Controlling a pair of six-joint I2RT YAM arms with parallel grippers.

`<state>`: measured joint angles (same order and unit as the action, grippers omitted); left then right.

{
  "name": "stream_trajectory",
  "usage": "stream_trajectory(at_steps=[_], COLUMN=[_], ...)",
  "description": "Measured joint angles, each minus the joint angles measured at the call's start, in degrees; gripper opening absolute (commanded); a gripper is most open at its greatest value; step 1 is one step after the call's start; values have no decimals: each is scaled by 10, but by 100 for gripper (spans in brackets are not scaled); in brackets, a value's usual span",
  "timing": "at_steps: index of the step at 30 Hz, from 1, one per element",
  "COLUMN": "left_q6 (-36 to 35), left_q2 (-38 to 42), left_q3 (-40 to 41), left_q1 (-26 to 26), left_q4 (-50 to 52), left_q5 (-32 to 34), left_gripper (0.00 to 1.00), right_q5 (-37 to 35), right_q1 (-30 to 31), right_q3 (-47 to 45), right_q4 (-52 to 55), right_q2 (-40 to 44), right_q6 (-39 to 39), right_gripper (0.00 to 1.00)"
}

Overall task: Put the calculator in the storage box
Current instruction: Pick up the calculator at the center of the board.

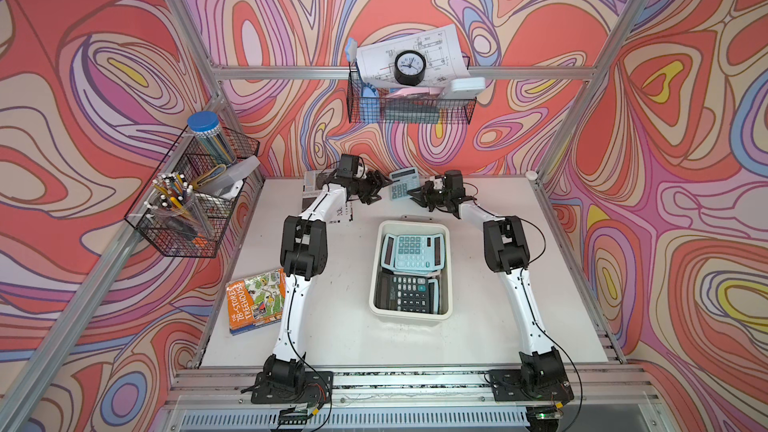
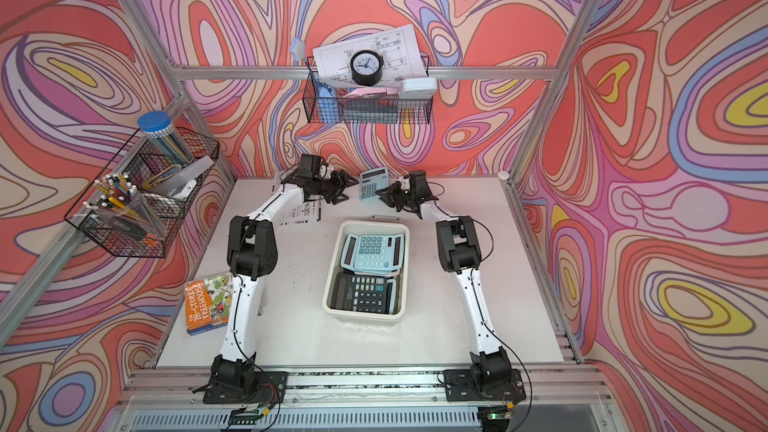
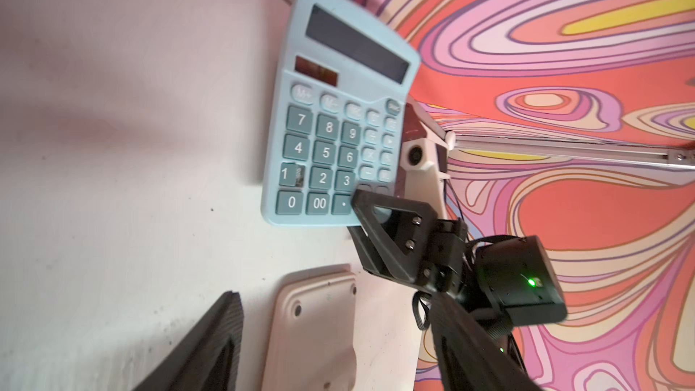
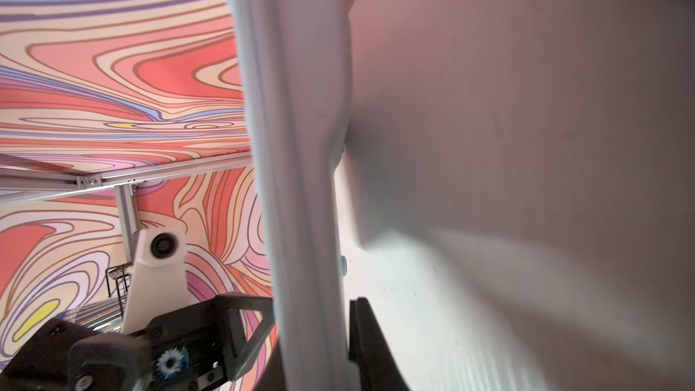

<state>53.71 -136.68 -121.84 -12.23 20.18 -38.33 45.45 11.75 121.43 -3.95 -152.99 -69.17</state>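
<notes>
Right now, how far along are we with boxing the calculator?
Done: a blue calculator and a black calculator already lie in the storage box. In hand: the right gripper pinches a light-blue calculator by its edge, raised at the far end of the table; the left gripper stands open beside it. Left: carry it over the box and release.

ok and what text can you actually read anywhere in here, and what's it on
"THE 78-STOREY TREEHOUSE": cover of the book.
"7 8 9 4 5 6 1 2 3 0 00": keys of the light blue calculator near the back wall.
Too small or blurred to read: its upper function keys, numerals on the clock, the drawing sheet, the calculators in the storage box.
</notes>
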Motion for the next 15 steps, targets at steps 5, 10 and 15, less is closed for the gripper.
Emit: stream_trajectory(at_steps=[5,10,15], left_q6=[-25,-50,-75], left_q2=[89,159,217], left_q3=[39,83,129], left_q1=[0,0,2], left_q4=[17,48,82], left_q5=[13,25,27], left_gripper=[78,80,81], right_q5=[12,38,74], right_q1=[-9,-9,-9], right_q3=[-62,-113,-142], right_q4=[6,16,30], right_q2=[52,113,177], right_q6=[-13,-16,-8], right_gripper=[7,4,3])
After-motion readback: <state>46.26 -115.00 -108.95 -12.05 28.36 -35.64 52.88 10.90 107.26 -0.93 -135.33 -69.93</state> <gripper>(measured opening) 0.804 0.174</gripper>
